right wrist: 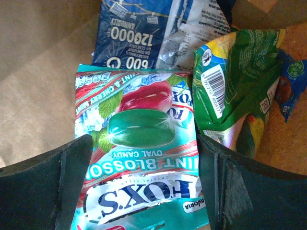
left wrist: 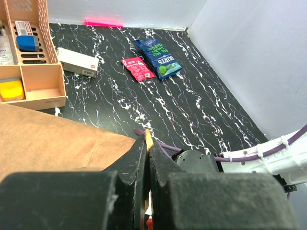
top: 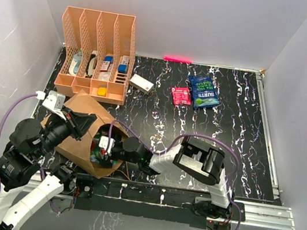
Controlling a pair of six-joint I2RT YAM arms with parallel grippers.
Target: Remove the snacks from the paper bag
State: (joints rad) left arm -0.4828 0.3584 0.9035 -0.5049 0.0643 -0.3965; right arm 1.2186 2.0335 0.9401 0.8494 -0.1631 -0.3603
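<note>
Right wrist | right jaws open astride glossy teal packet (right wrist: 136,143) | left jaws pinch bag (left wrist: 57,139)

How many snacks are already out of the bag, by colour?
Blue bag: 1
Pink-red packet: 1
Total: 2

I see orange mesh rack (top: 96,53) at far left of black marbled table (top: 158,121), backed against rear wall. Front tray holds small yellow item (top: 103,91); blue box (left wrist: 28,43) in a slot. Small white box (top: 141,83) lies just right of rack. Pink strip (top: 177,59) along table's far edge.
</note>
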